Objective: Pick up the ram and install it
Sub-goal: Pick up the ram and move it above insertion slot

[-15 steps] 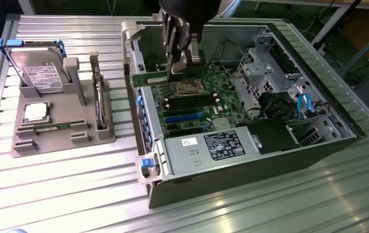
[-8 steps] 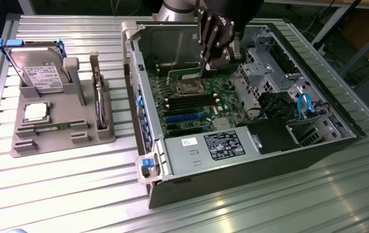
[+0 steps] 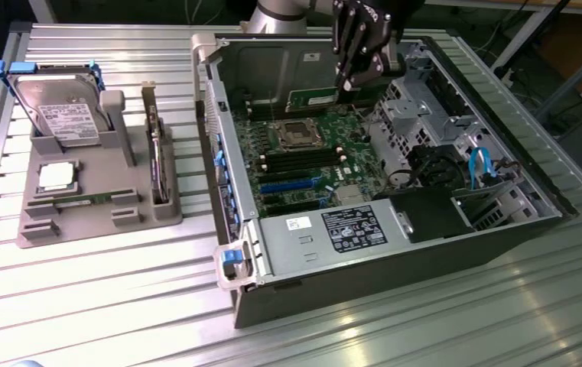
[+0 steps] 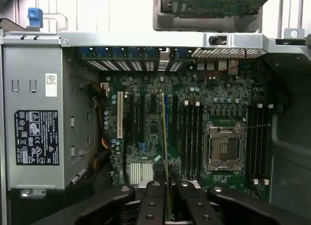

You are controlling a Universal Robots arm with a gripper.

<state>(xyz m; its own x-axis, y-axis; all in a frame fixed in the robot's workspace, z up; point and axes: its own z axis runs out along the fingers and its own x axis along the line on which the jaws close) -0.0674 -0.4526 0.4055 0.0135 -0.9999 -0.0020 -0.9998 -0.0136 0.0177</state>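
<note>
The claw (image 4: 167,188) is closed almost completely, its two dark fingers (image 4: 152,205) clamped on the flat faces of the ram (image 4: 165,132), which the wrist view shows edge-on as a thin green line. In the exterior view the ram (image 3: 311,97) hangs level under the claw (image 3: 348,82), inside the open computer case (image 3: 372,283) and clear of the motherboard (image 3: 311,164), over its far part near the processor socket (image 3: 296,134). Seen from the wrist, the stick's edge runs parallel to the black memory slots (image 4: 190,137) (it lies just to one side of them, not over one). The grey power supply (image 3: 321,233) takes up the near end of the case. Well apart, on the slatted table (image 3: 117,306) towards the exterior view's left, a grey tray (image 3: 66,223) carries a hard drive (image 3: 61,115) and a square processor chip (image 3: 56,176).
</note>
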